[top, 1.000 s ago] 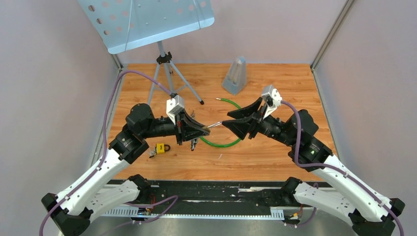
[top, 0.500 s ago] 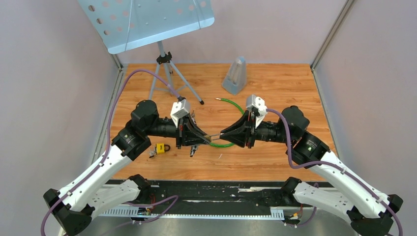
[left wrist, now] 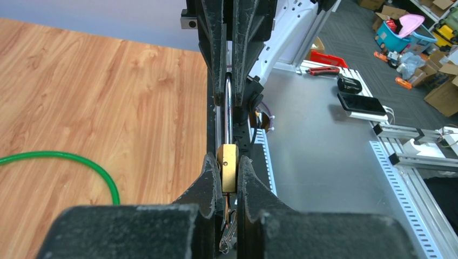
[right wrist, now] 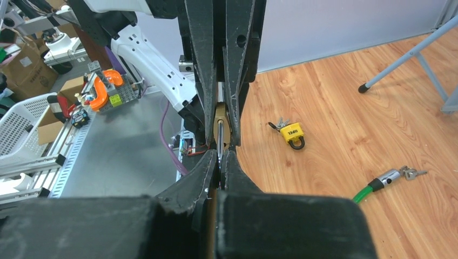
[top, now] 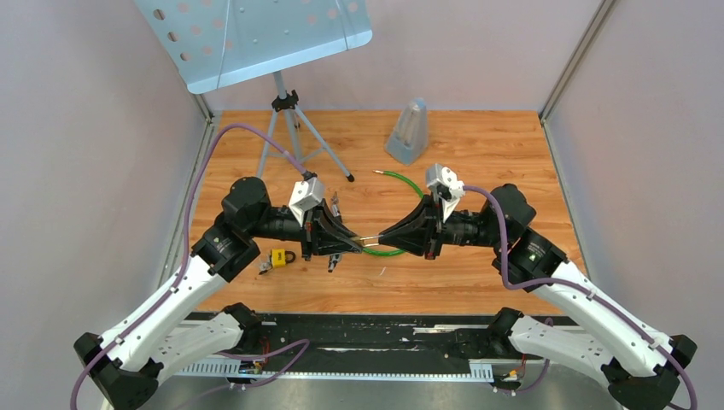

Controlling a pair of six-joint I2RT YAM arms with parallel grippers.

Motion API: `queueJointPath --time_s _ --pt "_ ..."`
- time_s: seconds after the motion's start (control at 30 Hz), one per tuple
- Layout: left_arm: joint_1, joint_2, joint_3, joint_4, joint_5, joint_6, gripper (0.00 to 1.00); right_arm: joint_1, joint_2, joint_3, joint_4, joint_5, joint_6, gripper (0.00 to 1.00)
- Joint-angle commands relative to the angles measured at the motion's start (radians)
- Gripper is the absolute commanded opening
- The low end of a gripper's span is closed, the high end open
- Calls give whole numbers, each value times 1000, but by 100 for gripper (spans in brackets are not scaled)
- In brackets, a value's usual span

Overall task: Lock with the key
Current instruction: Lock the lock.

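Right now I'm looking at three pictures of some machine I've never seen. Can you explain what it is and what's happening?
These are two robot arms bolted to a wooden table, each ending in a two-finger gripper. The wide picture looks down from above and behind them. The other two come from a camera on each wrist, looking along the fingers. The left gripper is shut on the body of a brass padlock, and the right gripper is shut on its steel shackle, so they hold it between them. On the wood are a yellow padlock with keys, a green cable, a music stand and a grey pyramid-shaped object.
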Motion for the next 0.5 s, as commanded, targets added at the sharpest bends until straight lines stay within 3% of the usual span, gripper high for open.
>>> queueJointPath --time_s 0.0,0.47 --pt "-2 0 -3 86 45 11 0 14 14 -23 147 15 55 0" --pt "-2 11 -1 124 57 -1 0 103 20 -93 249 130 -28 0"
